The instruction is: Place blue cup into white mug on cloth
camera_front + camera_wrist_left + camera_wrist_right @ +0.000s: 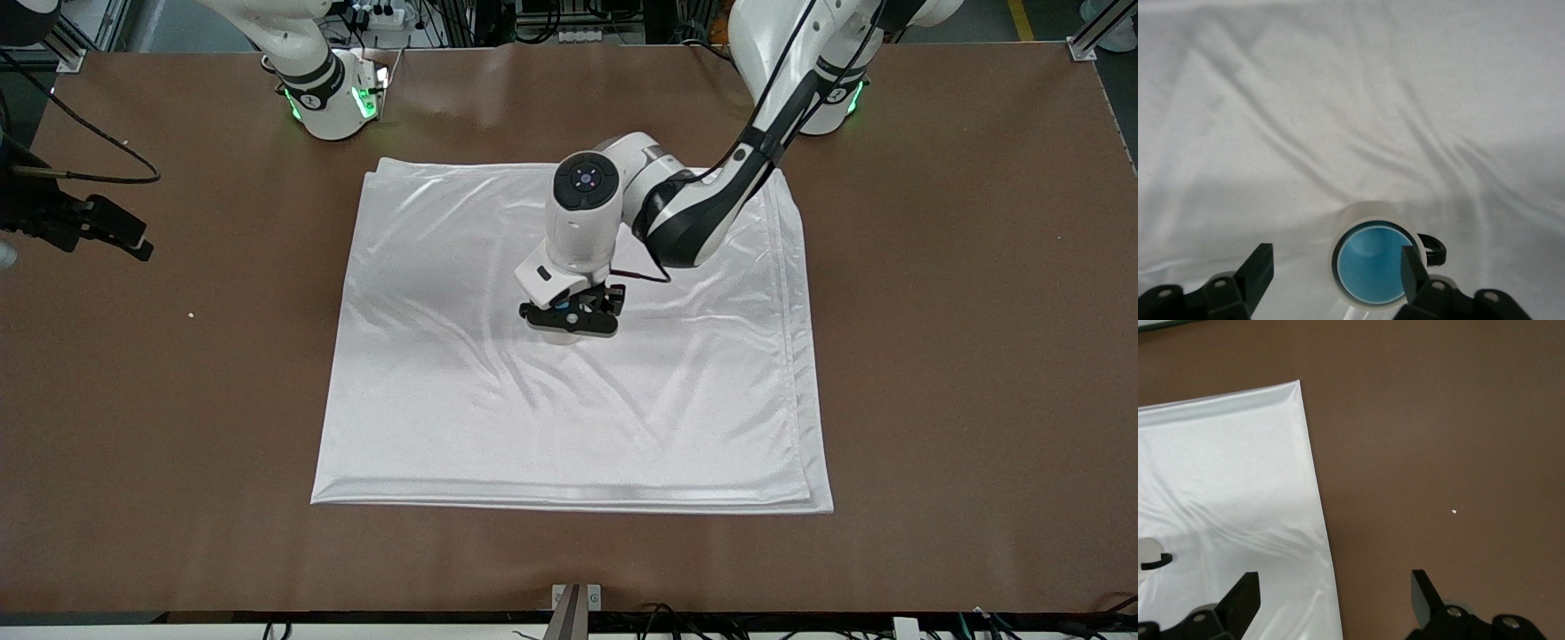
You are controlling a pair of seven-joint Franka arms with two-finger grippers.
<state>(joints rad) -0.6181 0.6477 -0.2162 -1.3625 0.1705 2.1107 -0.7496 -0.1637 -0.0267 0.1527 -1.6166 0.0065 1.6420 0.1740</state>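
On the cloth (578,400), near its middle, the white mug (1355,220) is seen upright, and the blue cup (1371,270) is nested inside it, rim just below the mug's rim. Directly over the mug the left gripper (569,313) is held, its jaws spread apart and touching nothing. At the right arm's end of the desk (969,356) the right gripper (1331,597) is parked, waiting above the brown surface beside the cloth's edge, jaws wide open and empty.

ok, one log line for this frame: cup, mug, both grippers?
blue cup: in white mug | mug: on cloth | left gripper: open, over mug | right gripper: open, waiting beside cloth
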